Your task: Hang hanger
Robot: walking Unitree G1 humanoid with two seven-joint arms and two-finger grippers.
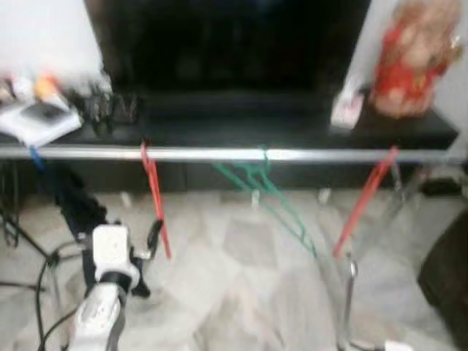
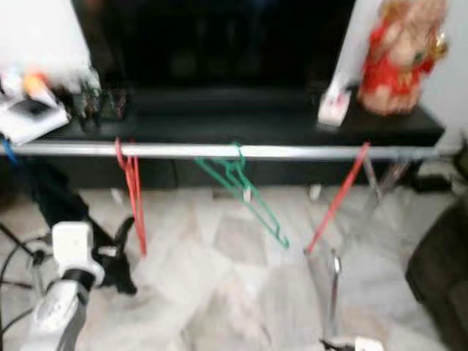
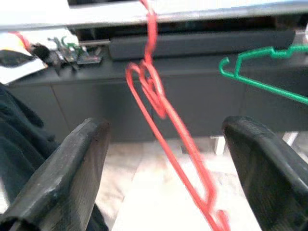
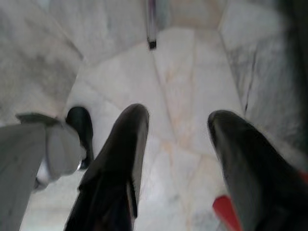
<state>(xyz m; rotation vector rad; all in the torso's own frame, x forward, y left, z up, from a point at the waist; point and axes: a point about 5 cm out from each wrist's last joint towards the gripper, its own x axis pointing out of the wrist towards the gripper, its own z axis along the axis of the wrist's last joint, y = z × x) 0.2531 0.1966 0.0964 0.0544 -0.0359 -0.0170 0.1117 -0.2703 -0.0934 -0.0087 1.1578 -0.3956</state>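
My left wrist view shows the red plastic hanger (image 3: 159, 103) hooked on the horizontal silver metal rail (image 1: 219, 154), hanging free between my wide-spread fingers (image 3: 67, 178), untouched. Head views place my left gripper (image 1: 150, 241) at 7 o'clock, arm raised toward the rail. A green wire hanger (image 1: 267, 191) hangs at the rail's centre, another red hanger (image 1: 363, 201) at 3 o'clock. My right gripper (image 4: 178, 159) points at the marble floor (image 4: 187, 82), fingers apart, holding nothing. No legible writing.
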